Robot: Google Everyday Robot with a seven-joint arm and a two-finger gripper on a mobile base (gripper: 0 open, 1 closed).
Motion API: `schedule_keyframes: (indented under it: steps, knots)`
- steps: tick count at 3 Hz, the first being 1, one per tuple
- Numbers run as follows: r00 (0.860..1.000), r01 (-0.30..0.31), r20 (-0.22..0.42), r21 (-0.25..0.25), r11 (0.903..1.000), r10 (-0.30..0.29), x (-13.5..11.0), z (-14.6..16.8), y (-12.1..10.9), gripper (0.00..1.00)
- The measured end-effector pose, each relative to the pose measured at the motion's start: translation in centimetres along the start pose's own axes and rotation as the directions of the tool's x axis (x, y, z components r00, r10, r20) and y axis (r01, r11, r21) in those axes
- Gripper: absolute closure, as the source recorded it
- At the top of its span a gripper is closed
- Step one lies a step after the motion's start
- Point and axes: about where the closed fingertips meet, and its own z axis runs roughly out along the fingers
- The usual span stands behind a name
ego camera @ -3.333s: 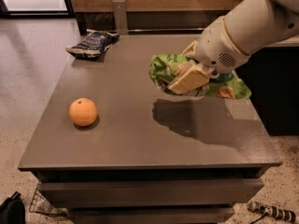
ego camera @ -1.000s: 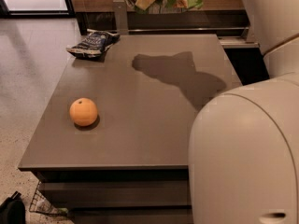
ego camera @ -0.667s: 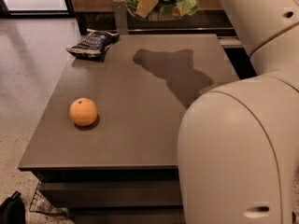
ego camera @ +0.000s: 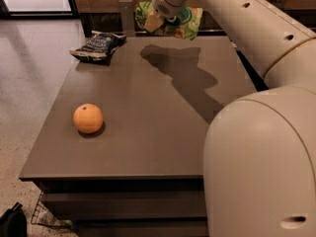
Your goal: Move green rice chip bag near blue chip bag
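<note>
The green rice chip bag (ego camera: 180, 23), bright green with pictured tan chips, hangs in the air above the table's far edge. My gripper (ego camera: 158, 19) is shut on it from above, at the end of the big white arm that reaches in from the right. The blue chip bag (ego camera: 97, 45), small, dark navy and wrinkly, lies on the table's far left corner. The green bag is to the right of the blue bag and apart from it, and its shadow falls on the table in front of it.
An orange (ego camera: 88, 118) sits on the grey table (ego camera: 148, 132) at the left, near the front. The arm's white bulk (ego camera: 261, 167) fills the right foreground. A dark wall and ledge run behind the table. A wire basket (ego camera: 44, 215) is under the front left corner.
The arm has carried the green bag from the table's right side back to the far edge, nearer the blue bag. The blue bag and the orange have not moved.
</note>
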Motion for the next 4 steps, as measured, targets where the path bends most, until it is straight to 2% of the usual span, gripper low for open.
schedule_keyframes:
  steps: [1,2,4]
  knots:
    - [0.983,-0.063,0.173,0.007,0.9980,0.061,-1.7,5.0,0.8,1.00]
    - [0.953,-0.060,0.295,-0.027,0.9978,0.065,-4.0,7.4,1.7,0.98]
    - [0.957,-0.058,0.281,-0.034,0.9977,0.065,-3.9,7.9,2.1,0.36]
